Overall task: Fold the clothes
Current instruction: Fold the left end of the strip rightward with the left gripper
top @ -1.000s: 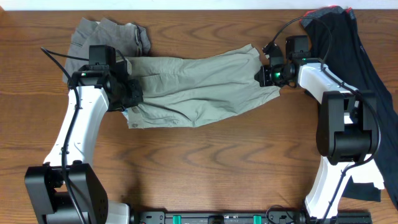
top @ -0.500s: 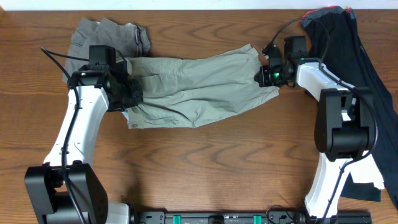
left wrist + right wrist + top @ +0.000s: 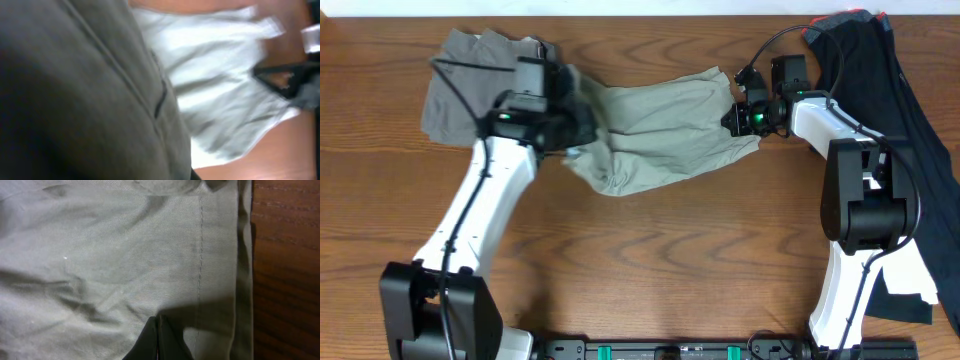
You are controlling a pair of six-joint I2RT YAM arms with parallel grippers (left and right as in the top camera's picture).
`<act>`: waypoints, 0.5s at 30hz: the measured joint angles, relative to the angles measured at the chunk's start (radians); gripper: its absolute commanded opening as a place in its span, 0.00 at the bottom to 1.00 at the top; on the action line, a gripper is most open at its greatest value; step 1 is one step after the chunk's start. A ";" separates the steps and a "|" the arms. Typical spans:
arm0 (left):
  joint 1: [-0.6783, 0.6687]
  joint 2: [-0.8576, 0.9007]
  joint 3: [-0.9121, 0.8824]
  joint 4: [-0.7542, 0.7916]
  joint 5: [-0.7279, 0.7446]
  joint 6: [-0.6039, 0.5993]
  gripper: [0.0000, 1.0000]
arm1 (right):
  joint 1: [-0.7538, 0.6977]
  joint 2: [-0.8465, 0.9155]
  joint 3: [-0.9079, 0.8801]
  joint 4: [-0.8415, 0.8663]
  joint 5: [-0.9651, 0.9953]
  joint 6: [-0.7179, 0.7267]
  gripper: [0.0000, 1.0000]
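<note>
The khaki-beige shorts (image 3: 665,125) lie across the far middle of the table, bunched at their left end. My left gripper (image 3: 578,122) is shut on that left end and holds it lifted; in the left wrist view the cloth (image 3: 90,95) fills about the left half of the frame and hides the fingers. My right gripper (image 3: 732,118) is shut on the shorts' right edge, fingertips (image 3: 158,330) pressed together on the fabric (image 3: 110,255) near a stitched seam. Darker grey shorts (image 3: 470,75) lie at the far left. A long black garment (image 3: 880,90) lies along the right side.
The black garment runs down to the front right, where a white patch (image 3: 910,300) shows. The table's far edge runs just behind the clothes. Bare wood (image 3: 660,260) fills the front half between the two arm bases.
My left gripper has swung right and toward the far edge, dragging the shorts' left end with it, so the shorts are now shorter and bunched. The right gripper has barely moved.
</note>
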 measured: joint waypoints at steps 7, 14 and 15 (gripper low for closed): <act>-0.145 0.006 0.001 0.136 -0.028 -0.051 0.06 | 0.000 0.000 0.001 -0.002 0.001 0.000 0.01; -0.259 0.125 0.003 0.288 -0.069 -0.060 0.06 | 0.000 0.000 0.002 -0.003 0.001 0.000 0.01; -0.270 0.150 0.003 0.311 -0.072 -0.060 0.06 | 0.000 0.000 0.002 -0.004 0.002 0.000 0.01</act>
